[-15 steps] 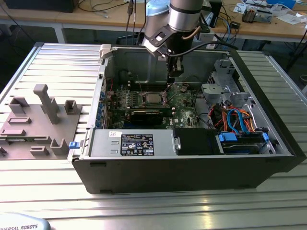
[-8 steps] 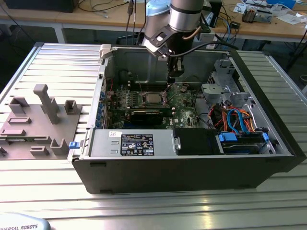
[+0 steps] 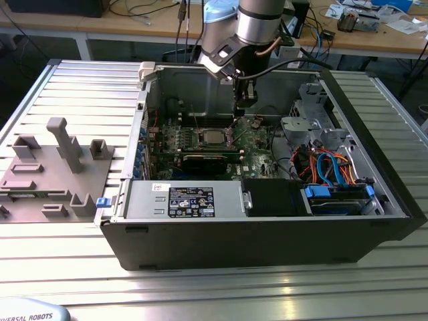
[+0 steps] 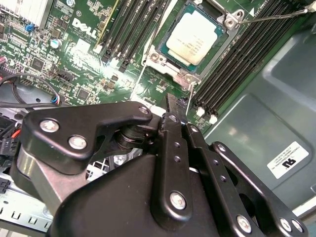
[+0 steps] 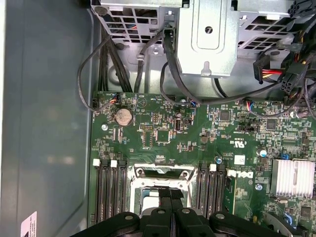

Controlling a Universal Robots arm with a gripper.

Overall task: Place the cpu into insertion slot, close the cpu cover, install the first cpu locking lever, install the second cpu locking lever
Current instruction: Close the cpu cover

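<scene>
Your cpu (image 3: 214,137) lies flat in the slot (image 3: 202,136) on the board (image 5: 163,133), inside the open case (image 3: 267,234) on the table. In the second wrist view its silver top shows uncovered, as the cover is still open.

Your gripper (image 3: 235,124) hangs low over the board, just to the exterior view's right of the cpu, at the slot's edge rather than above the chip itself. In both wrist views you see its fingers pressed together, tip against tip, with nothing visibly clamped between them.

In the second wrist view the fingertips (image 4: 171,104) sit just beside the cover's closest corner. A wire lever (image 4: 189,96) runs close past them there; you cannot tell whether they touch it. A second wire lever (image 4: 269,16) stretches out from the cover's opposite corner across the memory slots (image 4: 242,54).

In the first wrist view the joined fingers hide the middle of the cpu, with memory slots on either side of it
</scene>
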